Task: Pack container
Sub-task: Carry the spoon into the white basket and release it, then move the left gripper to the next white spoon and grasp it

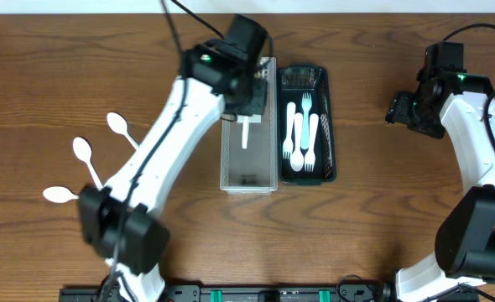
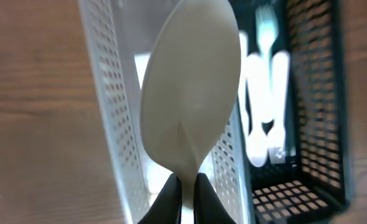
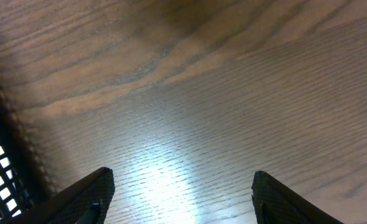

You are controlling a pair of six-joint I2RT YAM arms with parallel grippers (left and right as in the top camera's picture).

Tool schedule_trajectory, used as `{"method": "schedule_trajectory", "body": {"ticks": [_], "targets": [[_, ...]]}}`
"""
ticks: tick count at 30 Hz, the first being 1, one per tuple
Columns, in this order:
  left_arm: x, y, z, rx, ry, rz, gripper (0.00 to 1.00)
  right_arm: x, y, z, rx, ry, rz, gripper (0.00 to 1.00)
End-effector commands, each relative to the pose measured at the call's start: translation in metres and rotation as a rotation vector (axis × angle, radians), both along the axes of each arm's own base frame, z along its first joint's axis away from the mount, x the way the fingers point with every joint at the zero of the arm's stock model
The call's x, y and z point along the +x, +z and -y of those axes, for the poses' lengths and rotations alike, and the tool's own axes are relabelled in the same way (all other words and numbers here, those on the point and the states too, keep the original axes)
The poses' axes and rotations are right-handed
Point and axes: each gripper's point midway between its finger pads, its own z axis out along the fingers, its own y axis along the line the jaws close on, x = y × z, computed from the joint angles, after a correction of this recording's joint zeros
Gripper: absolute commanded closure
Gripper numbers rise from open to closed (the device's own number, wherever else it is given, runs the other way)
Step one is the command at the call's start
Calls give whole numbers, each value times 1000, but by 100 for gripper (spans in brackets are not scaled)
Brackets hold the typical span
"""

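Observation:
My left gripper [image 2: 185, 186] is shut on a white plastic spoon [image 2: 190, 93], holding it by the neck over the white mesh container [image 1: 229, 159]. In the overhead view the spoon's handle [image 1: 246, 130] hangs inside that container below the left gripper [image 1: 249, 92]. The black mesh container [image 1: 329, 126] beside it holds two white forks [image 1: 302, 134], a white spoon and a light-blue fork; both also show in the left wrist view, white [image 2: 109, 112] and black [image 2: 314, 99]. Three white spoons [image 1: 84, 151] lie on the table at the left. My right gripper [image 3: 182, 193] is open and empty above bare wood, right of the black container.
The wooden table [image 1: 63, 67] carries both containers side by side at its centre. A corner of the black container [image 3: 0, 168] shows at the left edge of the right wrist view. The right arm [image 1: 474, 143] stands along the right side.

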Motion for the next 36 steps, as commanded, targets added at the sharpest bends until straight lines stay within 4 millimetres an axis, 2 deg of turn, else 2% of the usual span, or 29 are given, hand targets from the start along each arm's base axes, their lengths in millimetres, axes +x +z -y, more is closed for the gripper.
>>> {"method": "schedule_trajectory", "body": {"ticks": [1, 3, 7, 8, 9, 13, 15, 17, 19, 23, 25, 27, 29, 31, 36], "targets": [[1, -45, -5, 69, 37, -94, 94, 0, 0, 1, 4, 8, 0, 26], [2, -63, -5, 90, 37, -130, 94, -1, 0, 1, 4, 8, -1, 26], [1, -86, -4, 117, 35, -178, 94, 0, 0, 1, 5, 7, 1, 26], [1, -90, -5, 122, 35, -186, 88, 0, 0, 0, 7, 8, 1, 26], [1, -92, -5, 124, 35, -189, 70, 0, 0, 0, 12, 9, 2, 26], [2, -83, -5, 123, -4, -167, 38, 0, 0, -1, 15, 11, 2, 26], [4, -70, -5, 118, -22, -135, 37, 0, 0, -1, 15, 10, 1, 26], [8, -51, -14, 143, -6, -76, 37, 0, 0, -1, 14, 10, 2, 25], [13, -26, -36, 202, 50, 3, 37, 0, 0, -1, 14, 10, 3, 25], [19, 26, -100, 244, 262, 113, 35, 0, 0, -1, 14, 10, 3, 25], [19, 43, -138, 215, 402, 129, 35, 0, 0, -1, 14, 10, 3, 26], [18, 51, -176, 187, 562, 125, 26, 0, 0, -1, 14, 11, 3, 25], [18, 50, -212, 127, 698, 93, 24, 0, 0, -1, 14, 11, 3, 25], [19, 39, -239, 68, 794, 42, 22, 0, 0, -1, 14, 10, 3, 25], [20, -8, -283, -9, 909, -101, 20, 0, 0, -1, 14, 11, 3, 25]]}}
